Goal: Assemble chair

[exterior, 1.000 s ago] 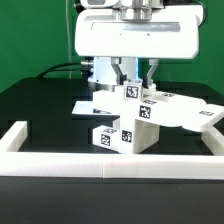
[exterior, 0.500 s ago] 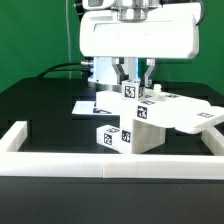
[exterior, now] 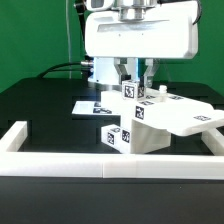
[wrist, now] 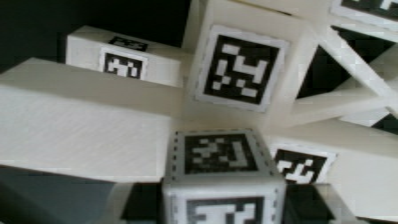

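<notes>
Where the exterior view looks across the black table (exterior: 40,105), the gripper (exterior: 133,84) has its fingers clamped narrowly on an upright square leg (exterior: 131,92) of the chair (exterior: 150,122), whose white tagged pieces stand near the middle, just behind the low white border wall (exterior: 60,160) and in front of the marker board (exterior: 92,104). Seen from the wrist view, the chair (wrist: 107,110) fills the frame: a tagged square leg (wrist: 240,62) rises among flat white panels, with another tagged block (wrist: 222,160) close beside it.
</notes>
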You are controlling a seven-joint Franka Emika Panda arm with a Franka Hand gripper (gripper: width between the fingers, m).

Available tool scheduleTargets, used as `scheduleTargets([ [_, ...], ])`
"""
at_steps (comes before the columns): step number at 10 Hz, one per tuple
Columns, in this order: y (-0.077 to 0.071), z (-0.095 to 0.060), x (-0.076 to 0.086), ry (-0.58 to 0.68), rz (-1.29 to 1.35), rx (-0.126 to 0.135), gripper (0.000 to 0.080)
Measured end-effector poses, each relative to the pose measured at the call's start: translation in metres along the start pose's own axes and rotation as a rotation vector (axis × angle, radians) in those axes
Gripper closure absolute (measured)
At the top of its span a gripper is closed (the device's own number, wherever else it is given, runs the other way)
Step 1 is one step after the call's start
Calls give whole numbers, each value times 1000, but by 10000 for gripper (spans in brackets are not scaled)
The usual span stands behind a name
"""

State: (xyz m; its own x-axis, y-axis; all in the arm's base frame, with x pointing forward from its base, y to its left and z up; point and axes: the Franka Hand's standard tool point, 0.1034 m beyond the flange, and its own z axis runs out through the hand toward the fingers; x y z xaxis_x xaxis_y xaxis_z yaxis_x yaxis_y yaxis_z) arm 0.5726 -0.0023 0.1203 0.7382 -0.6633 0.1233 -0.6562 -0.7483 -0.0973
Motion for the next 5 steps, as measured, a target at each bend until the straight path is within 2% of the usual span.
scheduleTargets([
  [5,-2,0,-2,-2,211,1,512],
])
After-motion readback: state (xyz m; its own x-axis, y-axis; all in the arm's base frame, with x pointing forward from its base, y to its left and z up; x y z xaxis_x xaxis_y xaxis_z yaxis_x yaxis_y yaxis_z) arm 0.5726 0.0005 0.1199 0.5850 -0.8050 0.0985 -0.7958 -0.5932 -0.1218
